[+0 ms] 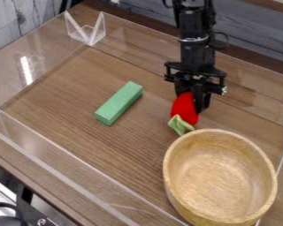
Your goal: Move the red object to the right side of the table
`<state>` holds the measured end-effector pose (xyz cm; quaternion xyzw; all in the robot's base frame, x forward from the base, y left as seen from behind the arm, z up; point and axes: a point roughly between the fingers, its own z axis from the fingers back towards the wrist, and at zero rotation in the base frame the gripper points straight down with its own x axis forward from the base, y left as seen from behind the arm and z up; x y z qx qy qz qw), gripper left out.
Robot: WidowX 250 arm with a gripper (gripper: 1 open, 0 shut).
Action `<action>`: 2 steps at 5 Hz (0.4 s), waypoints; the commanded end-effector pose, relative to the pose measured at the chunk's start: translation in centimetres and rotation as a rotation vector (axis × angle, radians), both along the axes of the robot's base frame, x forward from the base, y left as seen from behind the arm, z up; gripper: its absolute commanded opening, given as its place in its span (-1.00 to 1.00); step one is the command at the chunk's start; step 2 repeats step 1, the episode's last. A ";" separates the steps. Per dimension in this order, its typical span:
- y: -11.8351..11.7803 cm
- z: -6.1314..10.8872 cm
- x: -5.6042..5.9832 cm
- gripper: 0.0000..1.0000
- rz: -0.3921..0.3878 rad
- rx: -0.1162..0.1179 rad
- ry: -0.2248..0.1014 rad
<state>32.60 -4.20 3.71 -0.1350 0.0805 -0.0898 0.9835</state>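
Note:
The red object [184, 109], a small glossy strawberry toy with a pale green leafy end [179, 124], is held in my gripper just behind the wooden bowl. My gripper [189, 95] comes down on it from above, its dark fingers closed around the red top. The toy's green end touches the wood.
A long green block [119, 102] lies left of the toy. A round light wooden bowl [221, 177] fills the front right. Low clear acrylic walls [38, 53] border the table, with a clear bracket [86, 29] at the back left.

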 end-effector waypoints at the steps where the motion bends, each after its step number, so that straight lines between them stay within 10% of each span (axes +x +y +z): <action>1: -0.3 3.5 0.6 -1.00 -0.019 -0.007 -0.109; 2: -0.3 3.5 0.6 -1.00 -0.019 -0.007 -0.109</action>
